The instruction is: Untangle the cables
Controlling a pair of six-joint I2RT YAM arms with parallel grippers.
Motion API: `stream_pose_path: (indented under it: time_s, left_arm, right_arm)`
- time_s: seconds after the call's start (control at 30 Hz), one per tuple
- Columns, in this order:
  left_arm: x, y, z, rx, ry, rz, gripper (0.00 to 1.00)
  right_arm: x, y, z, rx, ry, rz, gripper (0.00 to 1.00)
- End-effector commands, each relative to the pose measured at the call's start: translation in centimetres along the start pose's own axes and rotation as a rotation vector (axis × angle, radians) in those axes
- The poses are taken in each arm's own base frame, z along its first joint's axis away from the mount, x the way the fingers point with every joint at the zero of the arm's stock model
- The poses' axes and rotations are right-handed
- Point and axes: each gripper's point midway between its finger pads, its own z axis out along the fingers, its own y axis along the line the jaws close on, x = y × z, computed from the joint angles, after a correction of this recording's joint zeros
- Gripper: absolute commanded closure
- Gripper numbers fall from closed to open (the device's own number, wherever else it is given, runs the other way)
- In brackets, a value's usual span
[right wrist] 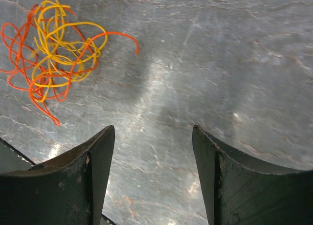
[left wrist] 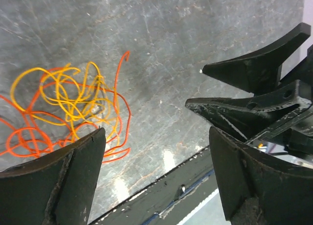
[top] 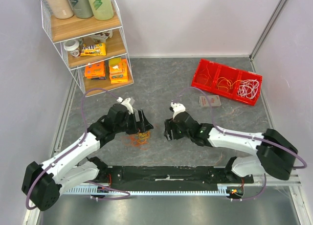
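We judge the untangling barely begun; the left claw [left wrist: 156, 137] hangs well above the counter [top: 161, 78] with its jaws spread wide and nothing between them; the cables [left wrist: 73, 107], thin orange and yellow wires looped through one another in one knot, lie flat on the counter just beside its left finger [left wrist: 73, 181], which hides their near edge; one orange end curls free toward the open gap. To the right, the right claw [right wrist: 152, 132] also stands wide open and empty, near the knot but clear of it; in its own view the wires sit off to the upper left, outside its jaws.

The next move, as we read it, calls for one claw to pin or pinch the yellow loops while the other takes that free orange end and draws it out slowly; the wires are thin and springy, so a grip low to the counter seems needed.

As for writing: the shelf [top: 56, 32] at far left carries bottles and snack packets whose labels are too small for us to read; a small flat packet [top: 210, 101] shows no legible print; the red tray [top: 230, 68] holds more wires in its compartments and bears no writing we can see.
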Motion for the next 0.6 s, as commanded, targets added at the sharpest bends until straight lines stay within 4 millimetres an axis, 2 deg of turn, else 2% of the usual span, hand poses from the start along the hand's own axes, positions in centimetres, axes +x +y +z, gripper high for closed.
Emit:
stream_pose_path:
  time_s: [0.0, 0.1, 0.2, 0.27, 0.37, 0.47, 0.57]
  left_arm:
    - [-2.0, 1.5, -1.0, -0.099, -0.063, 0.122, 0.11]
    - [-1.8, 2.9, -0.6, -0.147, -0.057, 0.111, 0.17]
    - [-1.7, 3.5, 0.0, -0.162, -0.046, 0.082, 0.28]
    - [-1.7, 4.0, 0.5, -0.169, -0.048, 0.058, 0.32]
    - [-1.8, 3.6, 1.5, -0.116, -0.036, 0.045, 0.33]
    - [-1.4, 3.3, 2.7, -0.077, 0.014, 0.04, 0.3]
    - [-0.9, 3.4, 3.6, -0.067, 0.049, 0.032, 0.43]
  right_arm:
    - [-4.5, 4.2, 1.4, -0.105, -0.103, 0.079, 0.3]
    - [-5.3, 5.3, 2.8, -0.127, -0.127, 0.143, 0.35]
    - [-5.5, 8.1, 3.6, -0.27, -0.127, 0.154, 0.39]
    - [-5.5, 9.2, 4.2, -0.313, -0.128, 0.172, 0.4]
    - [-4.8, 10.3, 4.8, -0.381, -0.111, 0.237, 0.41]
    - [-4.3, 10.6, 5.0, -0.42, -0.113, 0.308, 0.44]
    - [-3.1, 11.6, 5.6, -0.472, -0.069, 0.323, 0.47]
